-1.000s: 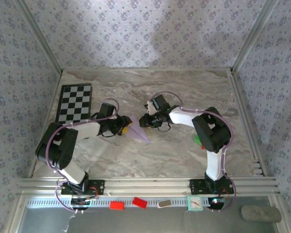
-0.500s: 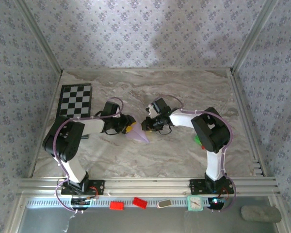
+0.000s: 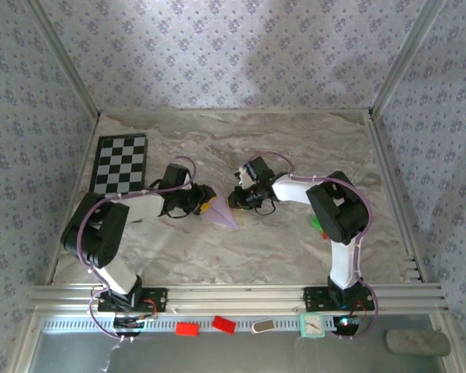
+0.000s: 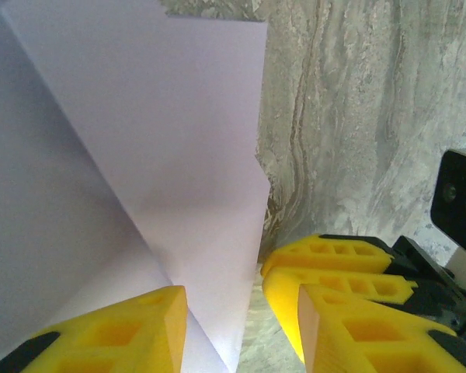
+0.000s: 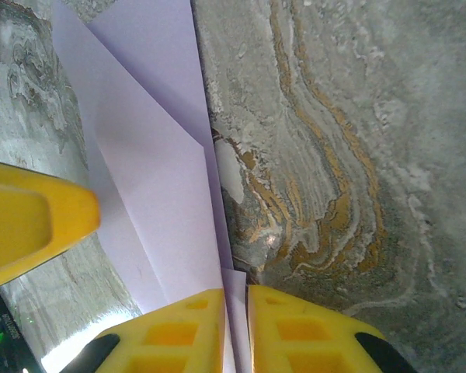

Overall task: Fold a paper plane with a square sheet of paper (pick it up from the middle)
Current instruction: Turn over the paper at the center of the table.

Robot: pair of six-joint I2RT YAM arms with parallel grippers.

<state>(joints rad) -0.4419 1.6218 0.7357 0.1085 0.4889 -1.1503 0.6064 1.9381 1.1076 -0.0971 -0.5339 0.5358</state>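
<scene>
Your right gripper (image 5: 233,334) has its jaws clenched on a thin edge of the paper (image 5: 151,179). Your left gripper (image 4: 237,318) has its jaws released, astride the paper's other edge. The folded, pointed paper lies on the worktop (image 3: 295,140) between both grippers, right of the checkerboard (image 3: 120,163).

The paper (image 3: 220,212) is a thin, matt lilac sheet, smooth between its sharp creases. The bench (image 3: 295,148) under it has a veined, stone-look surface with a soft sheen. At the paper, the fingers (image 5: 311,334) of the right end effector (image 5: 234,303) and of the left end effector (image 4: 237,326) are matt yellow plastic with moulded recesses. Left of the paper lies a smooth printed checkerboard (image 3: 119,163). On the paper's near side runs a ribbed bare-metal rail (image 3: 233,295).
</scene>
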